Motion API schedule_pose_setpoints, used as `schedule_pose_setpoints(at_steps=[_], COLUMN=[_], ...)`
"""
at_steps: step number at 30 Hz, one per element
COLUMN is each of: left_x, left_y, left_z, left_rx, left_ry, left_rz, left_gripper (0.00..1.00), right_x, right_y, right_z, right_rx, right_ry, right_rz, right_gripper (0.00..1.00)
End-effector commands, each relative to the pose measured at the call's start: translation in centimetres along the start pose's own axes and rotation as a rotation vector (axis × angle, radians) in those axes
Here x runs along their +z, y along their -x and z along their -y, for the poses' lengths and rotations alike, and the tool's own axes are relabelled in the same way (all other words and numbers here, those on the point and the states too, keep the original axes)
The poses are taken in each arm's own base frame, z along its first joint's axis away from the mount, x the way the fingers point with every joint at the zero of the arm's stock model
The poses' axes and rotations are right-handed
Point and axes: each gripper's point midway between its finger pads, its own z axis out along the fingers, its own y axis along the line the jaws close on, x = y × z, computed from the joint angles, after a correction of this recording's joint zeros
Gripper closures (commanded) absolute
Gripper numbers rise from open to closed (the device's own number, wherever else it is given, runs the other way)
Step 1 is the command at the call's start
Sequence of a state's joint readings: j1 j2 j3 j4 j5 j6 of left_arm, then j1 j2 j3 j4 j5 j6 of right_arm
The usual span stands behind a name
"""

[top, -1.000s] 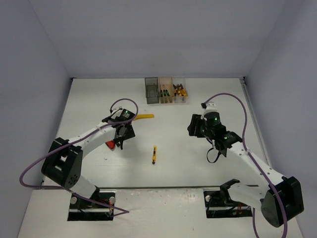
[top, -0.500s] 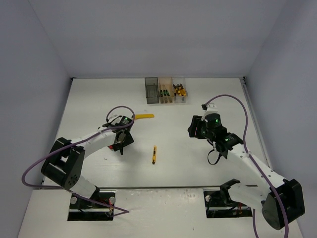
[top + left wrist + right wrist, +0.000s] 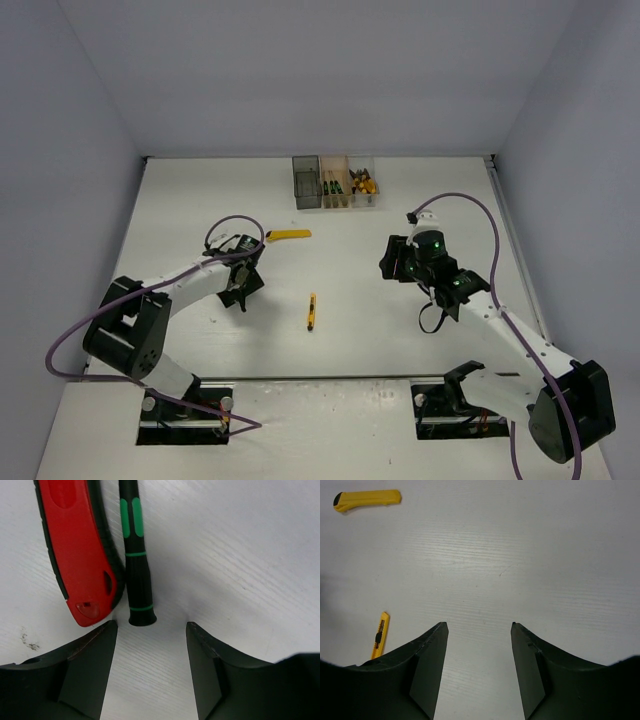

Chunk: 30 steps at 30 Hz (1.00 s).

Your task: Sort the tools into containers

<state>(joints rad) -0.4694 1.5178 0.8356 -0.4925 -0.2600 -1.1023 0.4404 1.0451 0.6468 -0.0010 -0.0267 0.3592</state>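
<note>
My left fingers (image 3: 85, 675) released and empty, I'd pinch the light, stiff, probably slick black-green screwdriver (image 3: 137, 575) mid-handle, clear of the neighbouring red-handled cutter (image 3: 75, 550).

I'm looking into what reads as a robotics lab test cell. A white table (image 3: 380, 330) is boxed in on three sides by plain pale lavender walls (image 3: 320, 80). The left arm (image 3: 190, 283) and right arm (image 3: 515, 335) are bolted to base plates (image 3: 190, 428) at the near edge, with purple cables (image 3: 455, 193) looping off them. Small hand tools (image 3: 311, 312) lie scattered on the tabletop, and three little plastic bins (image 3: 336, 182) sit in a row at the far edge, staged like a trial.
</note>
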Motion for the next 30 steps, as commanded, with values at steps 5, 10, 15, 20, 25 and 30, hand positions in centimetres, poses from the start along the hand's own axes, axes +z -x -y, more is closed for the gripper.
schedule_pose_setpoints(at_steps=[5, 10, 15, 20, 25, 30], left_x=[1.7, 2.5, 3.3, 3.5, 2.7, 0.3], left_y=[1.1, 1.3, 1.2, 0.9, 0.7, 0.3], left_z=[-0.5, -0.4, 0.1, 0.9, 2.4, 5.1], left_rx=[-0.036, -0.033, -0.017, 0.009, 0.068, 0.151], left_ry=[0.049, 0.063, 0.067, 0.046, 0.0, -0.094], left_rz=[0.022, 0.012, -0.006, -0.025, -0.02, 0.018], left_gripper=[0.46, 0.47, 0.57, 0.76, 0.99, 1.0], right_x=[-0.3, -0.3, -0.1, -0.2, -0.2, -0.3], right_y=[1.8, 1.6, 1.5, 1.6, 1.8, 2.2], right_z=[-0.7, -0.7, -0.5, -0.6, -0.9, -1.7], right_rx=[-0.002, -0.003, -0.005, -0.001, 0.004, 0.013], right_ry=[0.028, 0.025, 0.02, 0.023, 0.033, 0.067], right_rz=[0.078, 0.075, 0.069, 0.07, 0.07, 0.072], right_gripper=[0.49, 0.49, 0.49, 0.49, 0.49, 0.49])
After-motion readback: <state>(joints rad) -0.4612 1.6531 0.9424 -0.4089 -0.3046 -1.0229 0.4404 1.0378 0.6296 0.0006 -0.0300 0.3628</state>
